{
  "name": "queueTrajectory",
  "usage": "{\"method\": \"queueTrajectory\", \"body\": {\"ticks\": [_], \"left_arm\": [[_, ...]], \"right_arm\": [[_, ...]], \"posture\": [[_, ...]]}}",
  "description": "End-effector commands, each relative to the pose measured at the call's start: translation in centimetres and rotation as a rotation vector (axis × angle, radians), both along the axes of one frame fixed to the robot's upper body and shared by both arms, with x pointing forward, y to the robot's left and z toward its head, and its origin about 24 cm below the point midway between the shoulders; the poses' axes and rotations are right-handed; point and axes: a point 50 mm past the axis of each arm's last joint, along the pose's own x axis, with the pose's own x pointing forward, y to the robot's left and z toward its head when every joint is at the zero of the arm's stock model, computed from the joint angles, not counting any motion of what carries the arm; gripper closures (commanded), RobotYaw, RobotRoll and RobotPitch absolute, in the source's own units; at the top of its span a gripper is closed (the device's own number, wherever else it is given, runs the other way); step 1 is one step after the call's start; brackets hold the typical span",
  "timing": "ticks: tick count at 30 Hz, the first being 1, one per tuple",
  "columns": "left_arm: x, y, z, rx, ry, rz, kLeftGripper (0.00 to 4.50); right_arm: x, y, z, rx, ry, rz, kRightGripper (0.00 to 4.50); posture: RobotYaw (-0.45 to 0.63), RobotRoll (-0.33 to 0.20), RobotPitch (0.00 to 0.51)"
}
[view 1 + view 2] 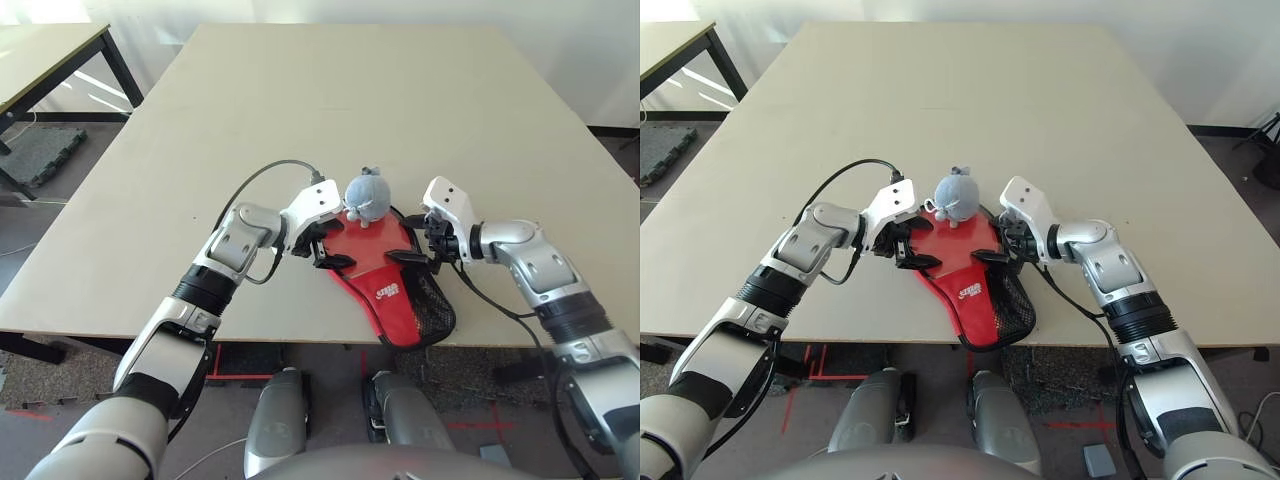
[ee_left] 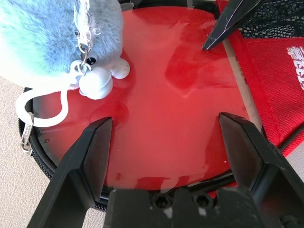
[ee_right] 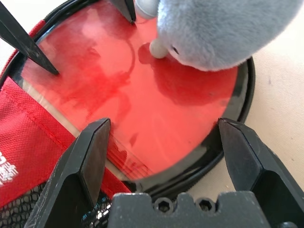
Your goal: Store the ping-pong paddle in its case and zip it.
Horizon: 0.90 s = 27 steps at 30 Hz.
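Red rubber on the ping-pong paddle (image 1: 362,240) shone within the black zipper edge of the case (image 1: 402,326), which lay on the pale surface (image 1: 300,100). Taking the paddle's round face as the clock's center, the case's red fabric stretched toward 6 o'clock, with a white logo (image 1: 387,291) on it and black mesh (image 1: 432,308) out at 5 o'clock. At 12 o'clock, a grey-blue plush toy (image 1: 367,195) sat over the face's far part, a white cord (image 2: 45,121) looping beside it near a metal zipper pull (image 2: 26,137). The left tool (image 1: 345,243) stood at 9 o'clock and the right tool (image 1: 397,238) at 3 o'clock, both spread wide and gripping nothing; whether their tips touched the red face, I could not tell.
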Motion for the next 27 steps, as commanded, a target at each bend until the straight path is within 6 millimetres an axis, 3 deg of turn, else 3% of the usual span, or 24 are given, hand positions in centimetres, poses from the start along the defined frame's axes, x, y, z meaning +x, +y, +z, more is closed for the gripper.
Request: {"method": "queueTrajectory", "body": {"ticks": [1,6,12,19,27], "left_arm": [[-0.2,0.3,-1.4,0.044,0.047,0.017,0.02],[-0.5,0.3,-1.7,0.048,0.06,0.008,0.02],[-0.5,0.2,-1.7,0.048,0.061,0.005,0.02],[-0.6,0.3,-1.6,0.049,0.061,0.001,0.02],[-0.8,0.3,-1.5,0.05,0.065,-0.004,0.02]], "right_arm": [[0.9,-2.0,1.0,0.007,-0.014,-0.098,0.0],[2.7,-2.1,4.7,0.19,-0.08,-0.176,0.0],[4.4,0.9,7.0,0.395,-0.102,-0.197,0.0],[5.8,4.2,6.3,0.518,-0.027,-0.247,0.0],[5.8,4.7,3.8,0.405,0.035,-0.236,0.0]], "posture": [[0.07,0.0,0.101],[0.07,0.0,0.101],[0.08,0.0,0.101],[0.1,0.0,0.099],[0.1,0.0,0.103]]}}
